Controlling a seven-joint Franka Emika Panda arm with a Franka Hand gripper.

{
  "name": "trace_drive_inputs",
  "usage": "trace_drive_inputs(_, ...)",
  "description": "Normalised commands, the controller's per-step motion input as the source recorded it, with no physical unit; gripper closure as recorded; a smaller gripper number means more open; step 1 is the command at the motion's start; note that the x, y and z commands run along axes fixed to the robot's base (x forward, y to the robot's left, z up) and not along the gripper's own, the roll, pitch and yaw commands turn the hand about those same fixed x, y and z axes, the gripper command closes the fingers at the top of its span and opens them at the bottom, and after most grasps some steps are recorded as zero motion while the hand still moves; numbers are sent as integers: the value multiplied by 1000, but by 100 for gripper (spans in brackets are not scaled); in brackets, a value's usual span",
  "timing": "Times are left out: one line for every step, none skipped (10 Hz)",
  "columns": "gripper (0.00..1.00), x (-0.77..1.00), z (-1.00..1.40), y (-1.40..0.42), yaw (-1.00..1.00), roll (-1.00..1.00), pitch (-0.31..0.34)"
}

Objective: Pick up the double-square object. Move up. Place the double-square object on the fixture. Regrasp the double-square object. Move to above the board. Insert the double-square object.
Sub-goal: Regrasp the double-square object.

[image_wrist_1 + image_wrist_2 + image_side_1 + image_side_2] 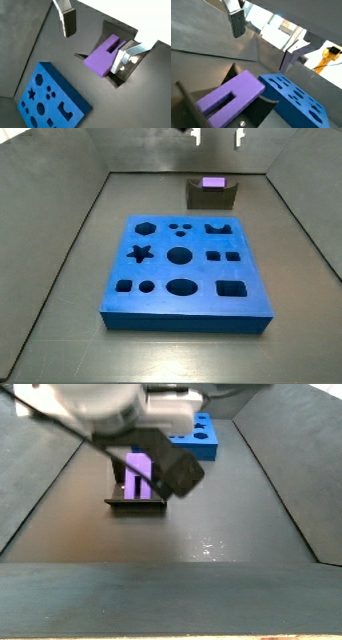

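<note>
The light-purple double-square object rests in the dark fixture, apart from both fingers. It shows again in the fixture in both side views. My gripper hangs open above the fixture, its jaws wide apart with nothing between them. In a side view the fingers reach in at the upper edge, well above the block. The blue board with dark cut-outs lies flat on the floor on the near side of the fixture, and also shows in both wrist views.
Sloping grey walls enclose the floor on all sides. In a side view the arm's body hides part of the fixture and the board.
</note>
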Motion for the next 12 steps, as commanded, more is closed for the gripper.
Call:
trace_drive_inputs(0, -118, 813, -1000, 30, 1000, 54)
trace_drive_inputs(0, -133, 777, -1000, 29, 1000, 48)
trace_drive_inputs(0, -122, 613, -927, 28, 1000, 42)
trace_drive_inputs(0, -93, 404, -771, 28, 1000, 41)
trace_drive_inputs(0, -52, 122, -542, 27, 1000, 39)
trace_drive_inputs(0, -32, 41, -430, 27, 1000, 38)
trace_drive_inputs(0, -29, 40, -100, 28, 1000, 37)
trace_drive_inputs(0, -38, 39, -10, 28, 1000, 35)
trace_drive_inputs(0, -33, 14, -16, 29, 1000, 30)
trace_drive_inputs(0, -31, 7, -26, 29, 1000, 27)
trace_drive_inputs(0, -31, 13, -30, 30, 1000, 21)
trace_drive_inputs(0, -32, 19, -26, 31, 1000, 17)
